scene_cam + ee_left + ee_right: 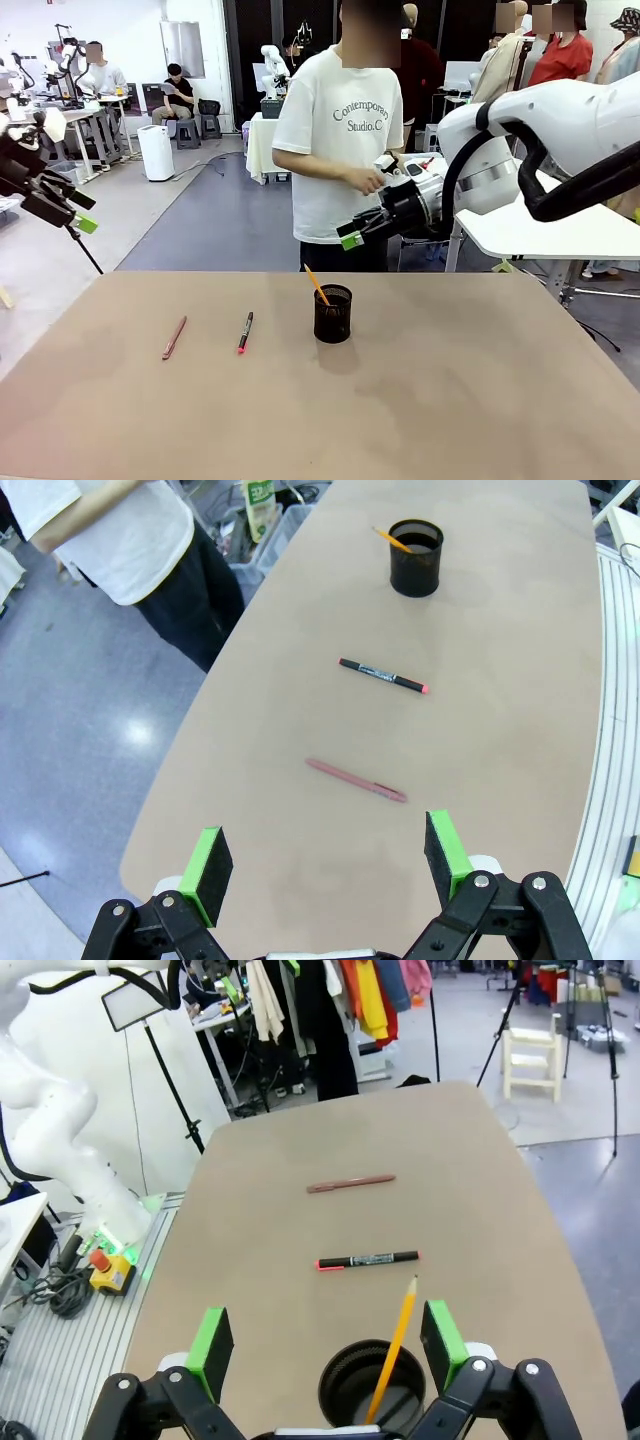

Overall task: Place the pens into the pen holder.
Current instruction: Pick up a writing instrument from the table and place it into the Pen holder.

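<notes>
leaning slim pencil inside cylindrical mesh cup

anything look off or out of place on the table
Nothing spilled or damaged. The reddish-brown pen and the black pen lie loose on the table, outside the pen holder; the yellow pencil leans inside it.

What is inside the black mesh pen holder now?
One yellow-orange pencil leans inside the pen holder, its top end above the rim. Its lower tip is hidden in the dark cup.
</notes>
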Robot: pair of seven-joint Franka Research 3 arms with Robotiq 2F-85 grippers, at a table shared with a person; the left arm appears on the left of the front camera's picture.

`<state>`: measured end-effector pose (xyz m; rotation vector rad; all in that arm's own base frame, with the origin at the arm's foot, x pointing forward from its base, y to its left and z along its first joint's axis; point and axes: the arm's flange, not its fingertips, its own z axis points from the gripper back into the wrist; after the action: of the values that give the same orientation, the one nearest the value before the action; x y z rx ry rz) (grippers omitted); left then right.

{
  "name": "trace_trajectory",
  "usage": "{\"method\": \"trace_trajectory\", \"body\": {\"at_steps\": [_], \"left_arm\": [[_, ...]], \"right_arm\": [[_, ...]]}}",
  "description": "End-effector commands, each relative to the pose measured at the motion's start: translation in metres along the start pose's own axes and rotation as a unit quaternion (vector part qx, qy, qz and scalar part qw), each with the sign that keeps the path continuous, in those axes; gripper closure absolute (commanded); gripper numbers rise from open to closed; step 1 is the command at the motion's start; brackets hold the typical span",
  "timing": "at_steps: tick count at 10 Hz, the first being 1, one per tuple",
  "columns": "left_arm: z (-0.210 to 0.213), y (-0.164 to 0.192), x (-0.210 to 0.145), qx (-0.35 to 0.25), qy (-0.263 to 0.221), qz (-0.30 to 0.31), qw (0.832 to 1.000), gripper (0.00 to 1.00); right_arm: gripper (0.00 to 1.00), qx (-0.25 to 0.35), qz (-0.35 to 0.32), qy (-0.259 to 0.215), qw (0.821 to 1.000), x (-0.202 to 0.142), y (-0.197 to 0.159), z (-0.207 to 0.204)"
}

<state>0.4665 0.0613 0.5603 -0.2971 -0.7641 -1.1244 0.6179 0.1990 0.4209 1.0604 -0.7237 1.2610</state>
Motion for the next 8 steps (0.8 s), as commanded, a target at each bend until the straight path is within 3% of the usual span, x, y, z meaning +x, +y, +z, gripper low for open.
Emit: {"method": "trace_trajectory", "body": {"at_steps": [1, 6, 8], "left_arm": [[0.002, -0.001, 0.000, -0.002, -0.005, -0.001, 1.000, 0.00], [0.002, -0.001, 0.000, -0.002, -0.005, -0.001, 1.000, 0.00], [0.002, -0.001, 0.000, -0.002, -0.005, -0.001, 1.000, 0.00]], "right_arm": [[0.00, -0.001, 0.005, -0.004, 1.000, -0.002, -0.005, -0.004], [0.00, 0.003, -0.004, 0.000, 1.000, -0.006, -0.002, -0.003], [0.00, -0.021, 0.020, 0.075, 0.997, 0.024, 0.023, 0.037]]}}
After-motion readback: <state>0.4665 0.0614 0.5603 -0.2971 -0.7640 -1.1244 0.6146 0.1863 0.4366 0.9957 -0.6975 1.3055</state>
